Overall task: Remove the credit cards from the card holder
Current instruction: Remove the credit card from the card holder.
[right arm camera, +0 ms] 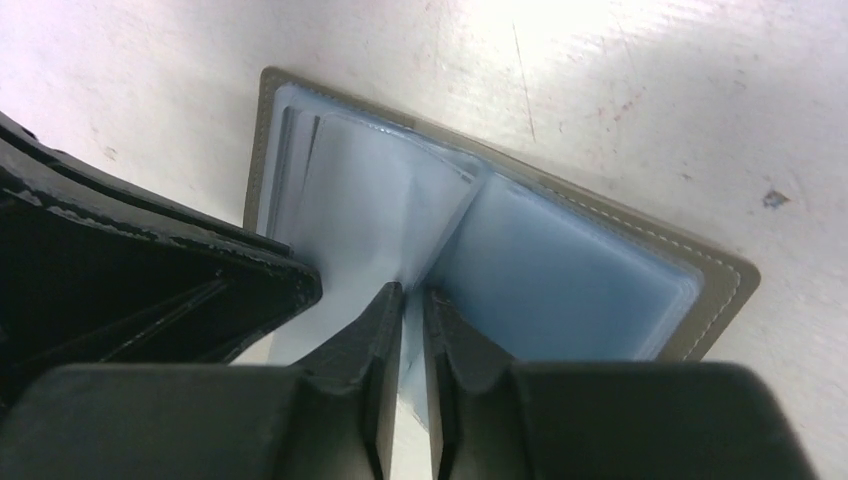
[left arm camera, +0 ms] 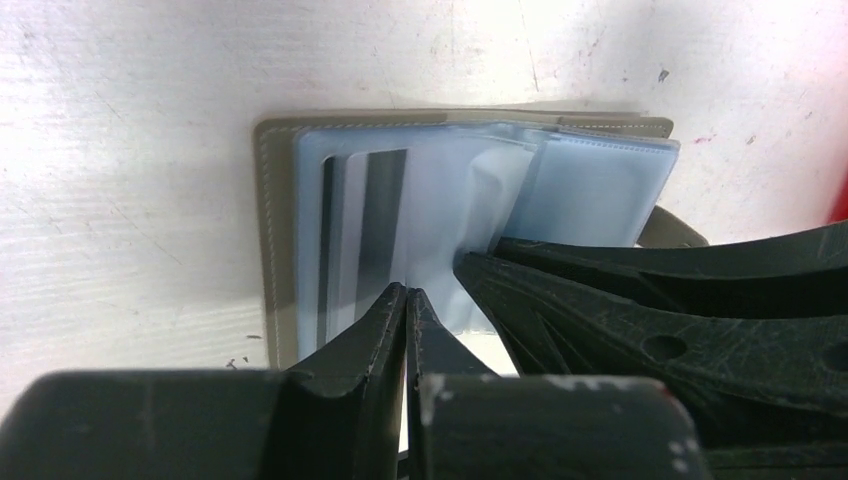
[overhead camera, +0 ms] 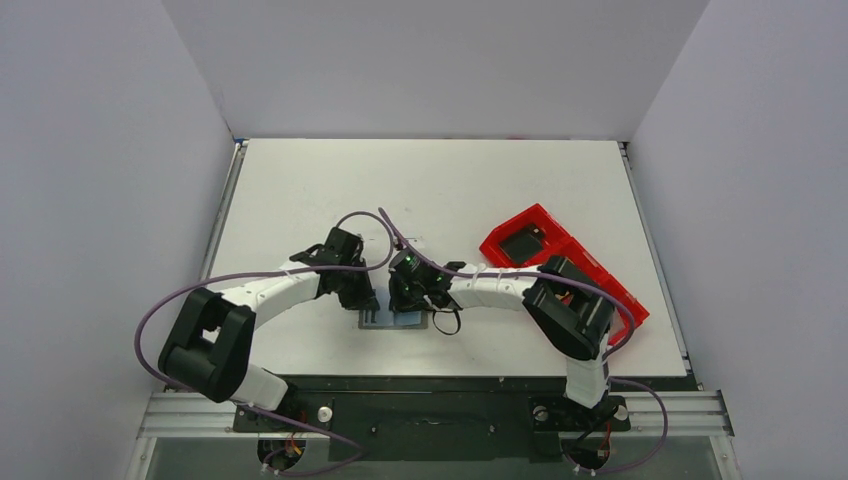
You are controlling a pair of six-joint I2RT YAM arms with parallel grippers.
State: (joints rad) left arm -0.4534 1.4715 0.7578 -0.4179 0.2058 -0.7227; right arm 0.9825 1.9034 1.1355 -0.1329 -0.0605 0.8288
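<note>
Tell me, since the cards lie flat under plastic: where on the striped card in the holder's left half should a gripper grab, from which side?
Probably the near short edge of the striped card, approached from the near side of the card holder: it lies flat, long edges running away, so that end faces the arms. The left gripper is shut there.

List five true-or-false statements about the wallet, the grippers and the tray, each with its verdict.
1. The card holder lies open on the table. True.
2. The left gripper has its jaws wide apart. False: they are shut.
3. The red tray sits on the table's right half. True.
4. A card lies loose beside the holder. False: none shows outside it; one card sits in a sleeve.
5. The right gripper hovers over the tray. False: it is at the holder's fold.
</note>
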